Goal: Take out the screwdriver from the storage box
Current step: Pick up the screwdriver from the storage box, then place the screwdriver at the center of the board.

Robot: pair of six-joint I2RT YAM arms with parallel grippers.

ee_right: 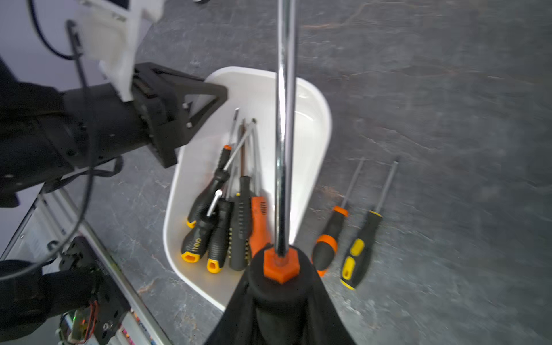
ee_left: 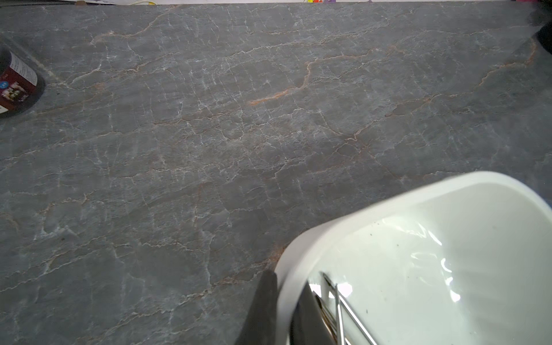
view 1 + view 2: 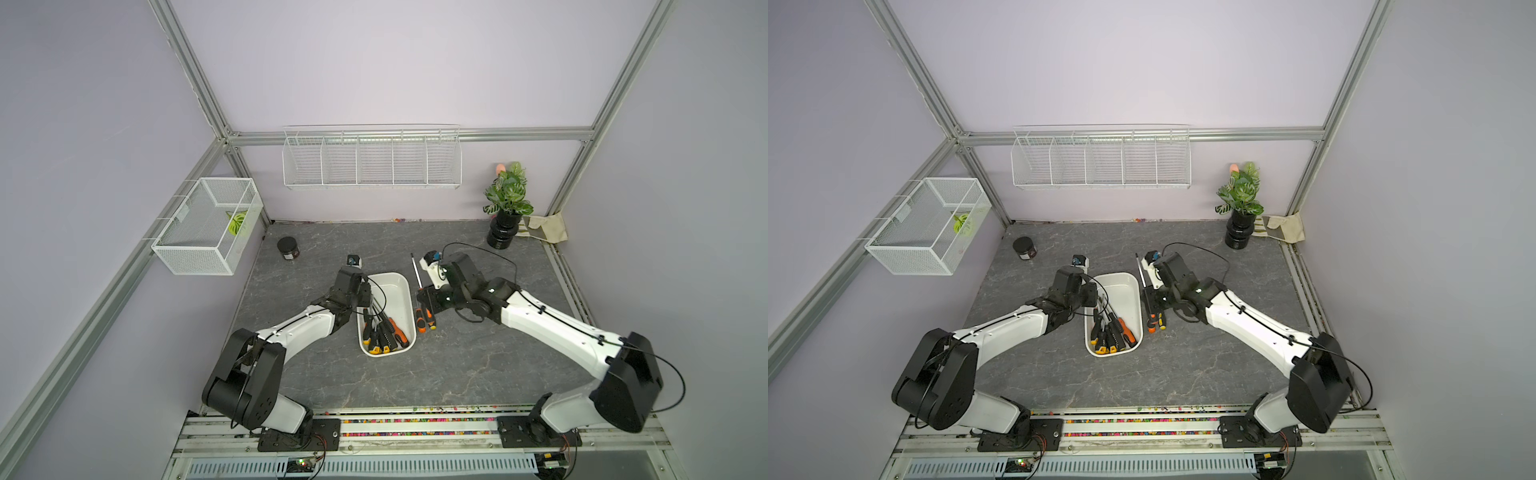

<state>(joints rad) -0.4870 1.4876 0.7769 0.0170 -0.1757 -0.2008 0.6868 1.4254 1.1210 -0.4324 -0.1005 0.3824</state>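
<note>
The right hand is gripping a long screwdriver by its black handle, with the orange collar showing and the shaft pointing away from the wrist. In a top view the long screwdriver is sitting outside the storage box, along its right side, over the tabletop; touching or lifted, hard to tell. The left hand is clamping the box's left wall, one finger inside, one outside. The other screwdrivers are lying in the box, handles toward the robot. Two small screwdrivers are lying on the tabletop just beside the box.
</note>
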